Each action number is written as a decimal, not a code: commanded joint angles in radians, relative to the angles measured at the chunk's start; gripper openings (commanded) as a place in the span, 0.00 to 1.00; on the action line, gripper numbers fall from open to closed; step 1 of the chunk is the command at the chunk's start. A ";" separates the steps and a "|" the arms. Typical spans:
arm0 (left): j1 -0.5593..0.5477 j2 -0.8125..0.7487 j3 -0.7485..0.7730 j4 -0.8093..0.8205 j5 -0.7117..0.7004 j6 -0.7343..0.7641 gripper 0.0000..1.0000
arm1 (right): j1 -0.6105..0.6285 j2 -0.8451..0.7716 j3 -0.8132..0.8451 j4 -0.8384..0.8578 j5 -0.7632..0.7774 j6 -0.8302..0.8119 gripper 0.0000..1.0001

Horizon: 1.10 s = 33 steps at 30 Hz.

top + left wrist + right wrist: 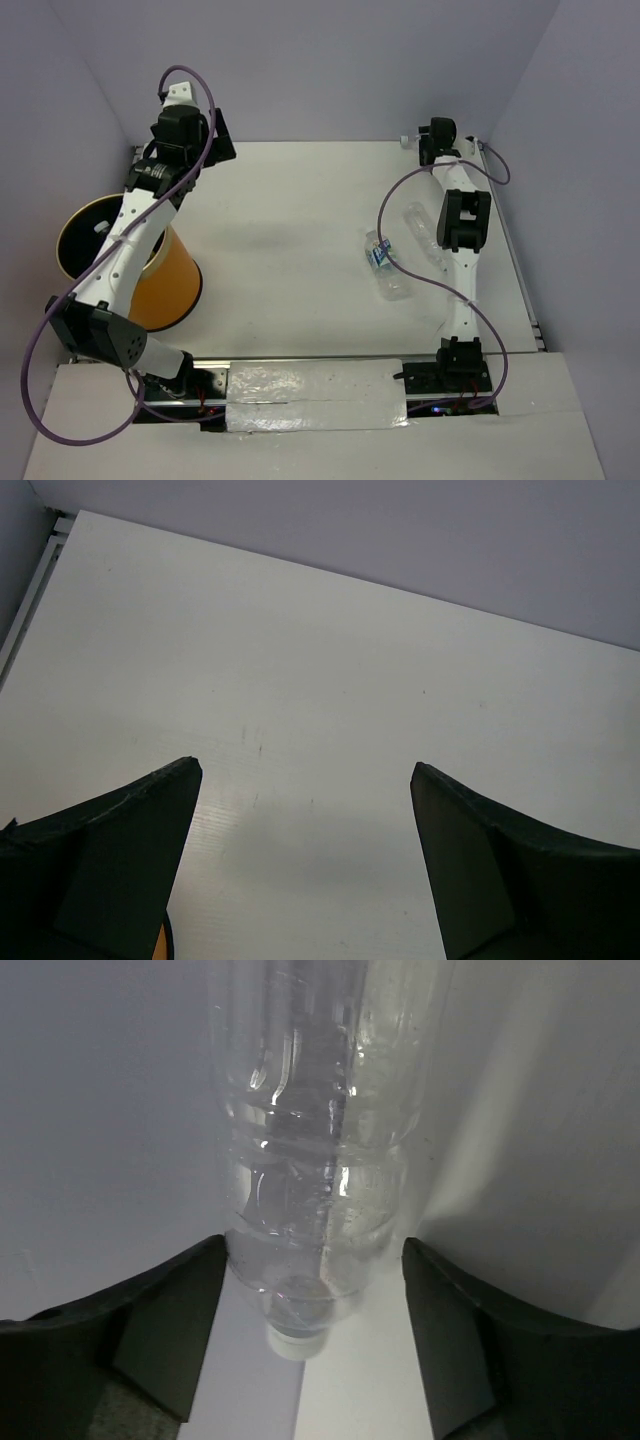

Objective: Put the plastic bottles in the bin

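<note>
One orange bin (172,290) stands at the left edge of the tabletop (290,200). Near the far-left corner the left hand (305,775) hangs wide open, holding nothing. At the far-right corner the right hand (315,1255) is partly closed, its fingers flanking a clear bottle (320,1150) near its cap; whether it grips, I cannot tell. Two more lie right of the middle: a blue-labelled bottle (385,268) and an unlabelled bottle (422,232).

Bin (172,285) at table's (290,200) left edge, two bottles (388,268) lying right of centre, third bottle (310,1160) at far-right corner.
</note>
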State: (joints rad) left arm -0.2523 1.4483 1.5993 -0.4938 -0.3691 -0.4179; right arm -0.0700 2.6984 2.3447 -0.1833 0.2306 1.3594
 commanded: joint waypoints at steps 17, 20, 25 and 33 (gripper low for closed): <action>-0.008 0.084 -0.020 -0.178 -0.100 -0.081 0.99 | 0.051 -0.702 -0.834 0.467 -0.339 -0.201 0.46; 0.002 0.115 0.074 -0.285 -0.006 -0.058 0.99 | 0.128 -0.846 -0.895 0.415 -0.482 -0.328 0.47; 0.018 0.103 0.257 -0.382 0.162 -0.019 0.99 | 0.264 -1.118 -1.073 0.305 -0.585 -0.509 0.48; 0.021 -0.031 0.250 -0.217 0.829 0.014 0.98 | 0.449 -1.469 -1.193 -0.008 -0.672 -0.862 0.51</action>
State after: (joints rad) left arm -0.2302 1.5021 1.9064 -0.8074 0.0654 -0.4404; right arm 0.3443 1.2980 1.1881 -0.0334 -0.3904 0.6800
